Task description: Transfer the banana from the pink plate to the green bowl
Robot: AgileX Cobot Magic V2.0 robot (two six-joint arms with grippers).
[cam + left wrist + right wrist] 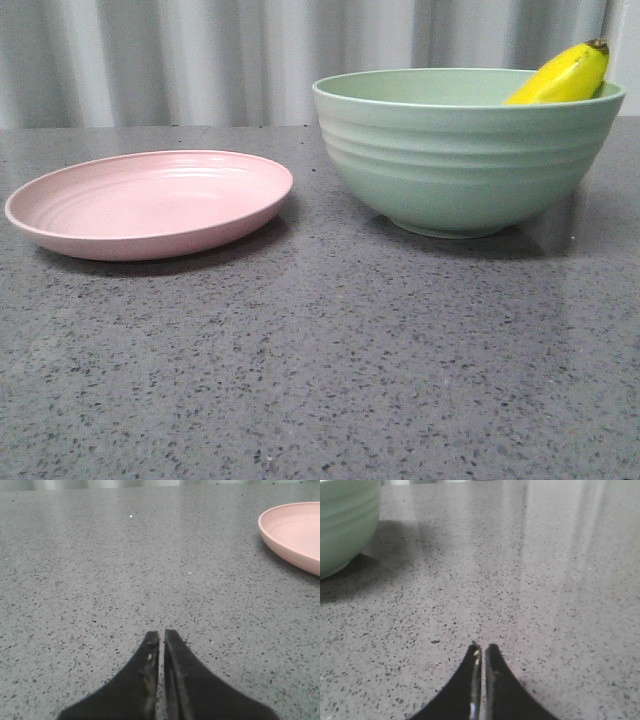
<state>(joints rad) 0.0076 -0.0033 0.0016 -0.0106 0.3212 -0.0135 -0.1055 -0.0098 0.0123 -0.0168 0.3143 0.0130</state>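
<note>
One banana [566,74] only, leaning inside the green bowl [460,165] at upper right of the front frame, dark tip poking above the rim. Nothing else visible in the bowl. Pink plate [150,203] at left, bare. Transfer apparently complete; nothing further called for beyond keeping both arms clear. Left claw [161,636] pressed together, low over the grey worktop [320,370], gripping nothing. Right claw [482,649] likewise together, bowl wall near it.
</note>
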